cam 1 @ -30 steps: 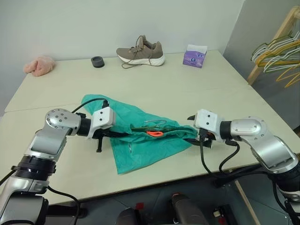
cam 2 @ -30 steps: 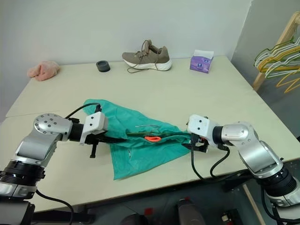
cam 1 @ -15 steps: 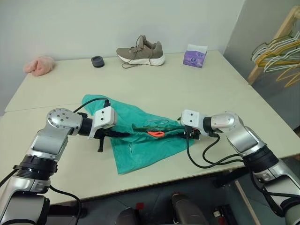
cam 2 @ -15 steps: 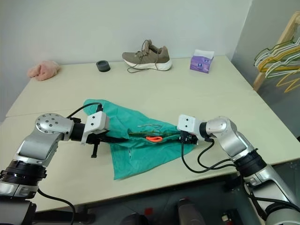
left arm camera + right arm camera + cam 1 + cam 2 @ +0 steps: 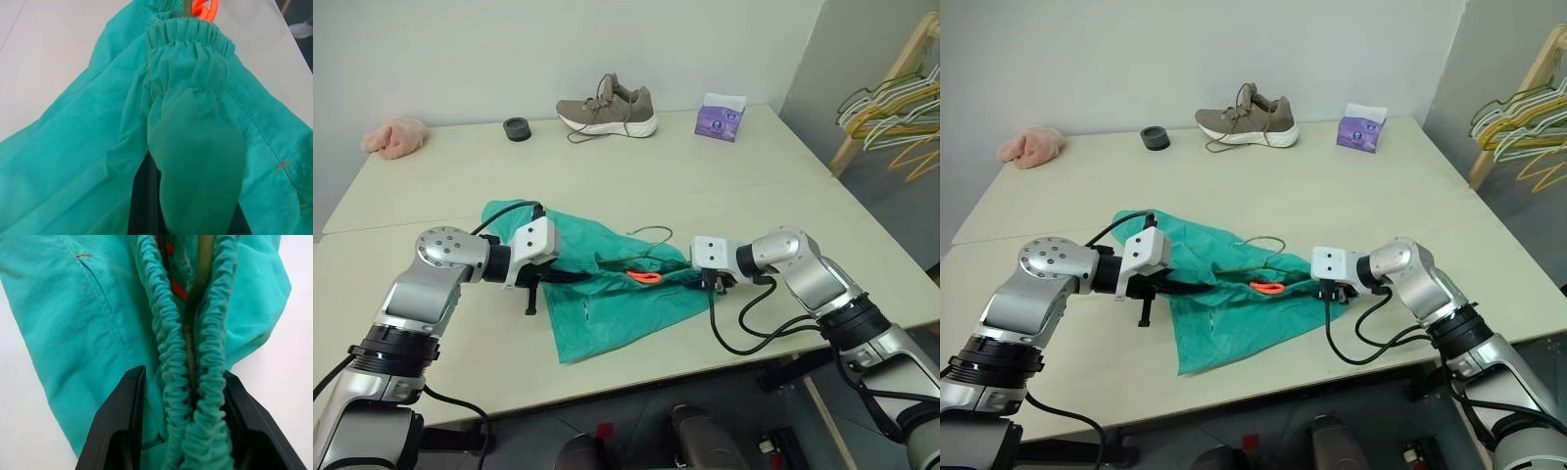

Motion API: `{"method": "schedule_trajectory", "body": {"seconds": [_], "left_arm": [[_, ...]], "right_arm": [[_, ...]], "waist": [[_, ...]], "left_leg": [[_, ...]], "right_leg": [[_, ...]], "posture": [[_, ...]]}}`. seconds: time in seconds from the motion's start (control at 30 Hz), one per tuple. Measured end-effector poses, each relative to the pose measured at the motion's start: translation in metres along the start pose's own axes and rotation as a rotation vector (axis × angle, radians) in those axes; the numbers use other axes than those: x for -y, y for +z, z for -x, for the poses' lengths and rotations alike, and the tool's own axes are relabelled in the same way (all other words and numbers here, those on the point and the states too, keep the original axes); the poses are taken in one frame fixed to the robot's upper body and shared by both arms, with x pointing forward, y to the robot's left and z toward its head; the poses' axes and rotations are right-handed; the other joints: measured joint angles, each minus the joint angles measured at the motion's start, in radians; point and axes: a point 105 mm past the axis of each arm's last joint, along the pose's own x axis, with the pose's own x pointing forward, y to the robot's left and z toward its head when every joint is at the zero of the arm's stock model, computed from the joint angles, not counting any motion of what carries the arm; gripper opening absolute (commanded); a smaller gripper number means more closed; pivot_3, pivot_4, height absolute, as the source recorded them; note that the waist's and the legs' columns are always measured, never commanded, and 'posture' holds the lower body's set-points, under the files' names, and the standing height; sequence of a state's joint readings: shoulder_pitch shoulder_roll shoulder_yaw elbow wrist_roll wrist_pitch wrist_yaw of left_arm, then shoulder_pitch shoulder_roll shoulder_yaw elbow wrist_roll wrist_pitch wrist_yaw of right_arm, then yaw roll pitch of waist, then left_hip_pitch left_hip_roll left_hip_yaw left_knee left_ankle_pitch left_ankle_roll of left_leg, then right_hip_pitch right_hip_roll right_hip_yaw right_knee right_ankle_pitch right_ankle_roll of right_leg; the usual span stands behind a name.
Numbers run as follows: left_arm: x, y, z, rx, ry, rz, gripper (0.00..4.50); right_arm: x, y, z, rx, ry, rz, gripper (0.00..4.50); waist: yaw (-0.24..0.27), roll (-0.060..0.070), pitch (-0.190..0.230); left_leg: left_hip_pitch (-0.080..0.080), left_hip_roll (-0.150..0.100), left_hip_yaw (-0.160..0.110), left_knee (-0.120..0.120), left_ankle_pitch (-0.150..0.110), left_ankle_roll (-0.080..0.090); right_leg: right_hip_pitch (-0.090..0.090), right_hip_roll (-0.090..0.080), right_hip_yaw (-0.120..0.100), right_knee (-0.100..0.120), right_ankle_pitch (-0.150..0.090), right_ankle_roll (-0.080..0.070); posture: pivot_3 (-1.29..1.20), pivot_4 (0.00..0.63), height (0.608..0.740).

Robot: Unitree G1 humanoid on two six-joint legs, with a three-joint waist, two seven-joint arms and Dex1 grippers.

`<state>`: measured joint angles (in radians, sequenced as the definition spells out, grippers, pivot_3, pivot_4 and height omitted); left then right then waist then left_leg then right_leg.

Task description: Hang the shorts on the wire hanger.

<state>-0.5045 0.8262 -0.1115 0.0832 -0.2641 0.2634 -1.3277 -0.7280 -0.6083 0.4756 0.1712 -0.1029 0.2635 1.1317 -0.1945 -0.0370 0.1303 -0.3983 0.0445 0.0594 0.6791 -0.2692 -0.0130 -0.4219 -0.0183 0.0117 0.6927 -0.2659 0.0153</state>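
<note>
- The right gripper has its two black fingers around the gathered waistband of the teal-green soft fabric shorts, with a little gap on one side.
- The left gripper is closed on the other waistband end.
- The thin dark olive-green wire hanger sits inside the shorts, its hook showing above them.
- The shorts lie on the pale beige table; a tan shoe stands far back by the grey wall.

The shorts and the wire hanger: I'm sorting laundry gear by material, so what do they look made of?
The shorts look like thin woven fabric, matte teal: they crease softly, show stitched seams, and the waistband is gathered, suggesting elastic. The wire hanger looks like thin metal wire: its slim hook holds a curve above the cloth. Whether it is painted or coated cannot be told.
</note>
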Motion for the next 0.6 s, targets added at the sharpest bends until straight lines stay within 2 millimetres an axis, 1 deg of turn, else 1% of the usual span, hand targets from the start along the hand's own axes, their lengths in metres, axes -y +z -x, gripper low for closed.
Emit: {"method": "schedule_trajectory", "body": {"seconds": [0.07,0.23,0.47,0.5,0.6], "left_arm": [[-0.005,0.001,-0.002,0.018,0.025,0.025,0.63],[-0.007,0.000,-0.001,0.023,0.039,0.041,2.18],[-0.006,0.000,-0.001,0.024,0.027,0.033,4.38],[-0.005,0.000,-0.001,0.024,0.027,0.033,4.50],[-0.005,-0.001,-0.001,0.021,0.029,0.027,4.50]], "right_arm": [[0.004,0.000,0.004,0.007,-0.019,-0.005,1.54],[0.008,0.002,0.006,0.013,-0.042,-0.004,1.54],[-0.001,-0.001,-0.007,0.035,-0.065,-0.025,1.54],[-0.001,-0.002,-0.008,0.032,-0.069,-0.023,1.54],[0.000,-0.002,-0.008,0.023,-0.085,-0.002,1.54]], "waist": [[0.000,0.000,0.000],[-0.001,0.000,0.000],[-0.001,0.000,0.000],[-0.001,0.000,0.000],[-0.001,0.000,0.000]], "left_leg": [[0.000,0.000,0.000,0.000,0.000,0.000],[0.000,0.000,0.000,0.000,0.000,0.000],[0.000,0.000,0.000,0.000,0.000,0.000],[0.000,0.000,0.000,0.000,0.000,0.000],[0.000,0.000,0.000,0.000,0.000,0.000]], "right_leg": [[0.000,0.000,0.000,0.000,0.000,0.000],[0.000,0.000,0.000,0.001,0.000,0.000],[0.000,0.000,0.000,0.001,0.000,0.000],[0.000,0.000,0.000,0.001,0.000,0.000],[0.000,0.000,0.000,0.001,0.000,0.000]], "posture": [[-0.20,0.069,0.740],[-0.21,0.071,0.740],[-0.20,0.071,0.740],[-0.20,0.071,0.740],[-0.20,0.071,0.740]]}}
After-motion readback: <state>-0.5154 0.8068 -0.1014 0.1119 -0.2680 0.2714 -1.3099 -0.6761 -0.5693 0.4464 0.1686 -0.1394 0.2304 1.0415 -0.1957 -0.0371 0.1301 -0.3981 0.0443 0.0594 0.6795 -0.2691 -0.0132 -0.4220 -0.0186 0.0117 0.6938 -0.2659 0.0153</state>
